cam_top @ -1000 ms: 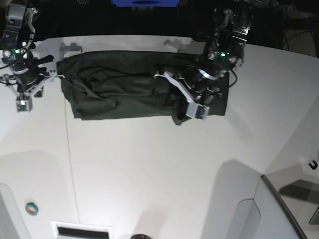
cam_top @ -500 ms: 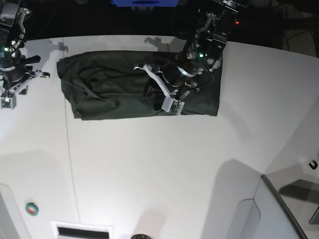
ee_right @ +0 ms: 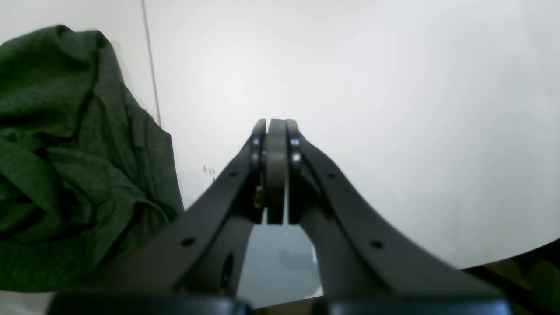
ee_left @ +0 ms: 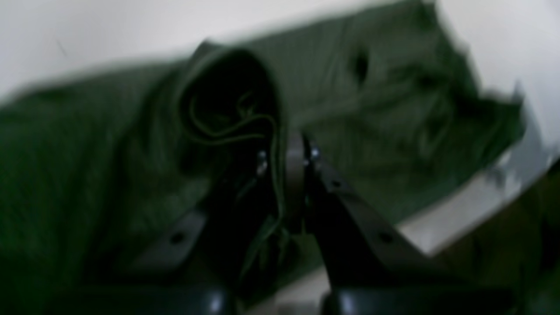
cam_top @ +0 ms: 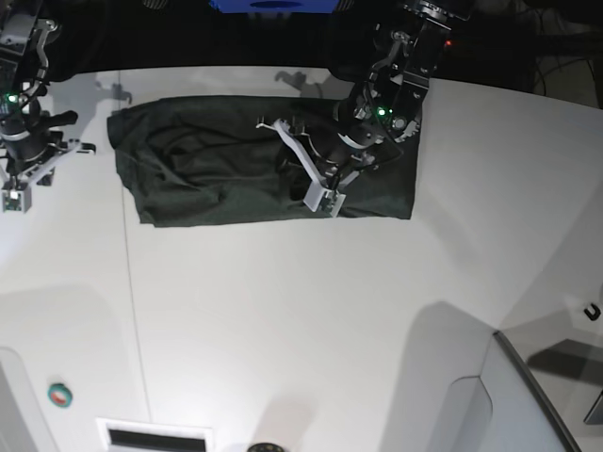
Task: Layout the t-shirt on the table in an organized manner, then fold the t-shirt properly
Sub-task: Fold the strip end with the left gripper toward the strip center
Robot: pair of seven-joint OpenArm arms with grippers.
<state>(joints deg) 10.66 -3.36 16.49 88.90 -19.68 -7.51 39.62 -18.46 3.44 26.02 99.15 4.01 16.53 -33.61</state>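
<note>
A dark green shirt (cam_top: 254,160) lies as a long, rumpled band across the far half of the white tabletop (cam_top: 301,311), midway through being folded. Left of the shirt in the base view, the right pincer (cam_top: 21,193) hangs over bare tabletop just off the shirt's end, its jaws pressed together on nothing; its wrist view shows the closed black fingers (ee_right: 275,170) above smooth white surface, with a crumpled heap of cloth off to one side and a thin dark seam line (ee_right: 151,65) running past the cloth. Over the shirt's right-hand part, the left pincer (cam_top: 323,196) is held above the fabric, jaws nearly together and clamped on a fold of the shirt; the blurred wrist view shows a stitched hem edge (ee_left: 227,131) caught between the fingers (ee_left: 295,175), with a rolled pocket of cloth behind it. The shirt's right end lies squarer and flatter than its left end, which carries deep creases. The knit looks thin, soft and light, with a faint heathered grain: it will likely drape, bunch and slide easily on the slick tabletop, and cannot hold a shape unaided. Judging by that, the firmest holds are the doubled hems and corners, pinched through all layers, with the far end weighted or pinned so that the whole piece does not drag along
</note>
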